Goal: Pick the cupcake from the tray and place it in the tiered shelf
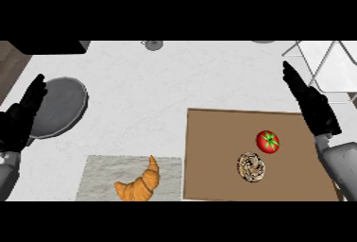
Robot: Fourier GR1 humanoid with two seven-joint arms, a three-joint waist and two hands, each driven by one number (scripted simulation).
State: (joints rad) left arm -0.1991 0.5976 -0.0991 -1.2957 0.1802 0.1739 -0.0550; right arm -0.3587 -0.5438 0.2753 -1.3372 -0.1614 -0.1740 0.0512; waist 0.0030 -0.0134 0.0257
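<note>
The cupcake (251,167), pale with dark swirls on top, sits on the brown tray (216,156) at the lower right, just below a red tomato (267,141). The white wire tiered shelf (327,66) stands at the upper right corner. My right hand (311,103) is open with straight fingers pointing up, over the tray's right edge, between the shelf and the cupcake, touching neither. My left hand (22,115) is open and rests at the left edge, fingers up.
A grey round plate (61,106) lies beside the left hand. A croissant (141,184) rests on a pale mat (105,175) left of the tray. A small grey object (152,44) stands at the counter's back. Dark wood shows at the upper left.
</note>
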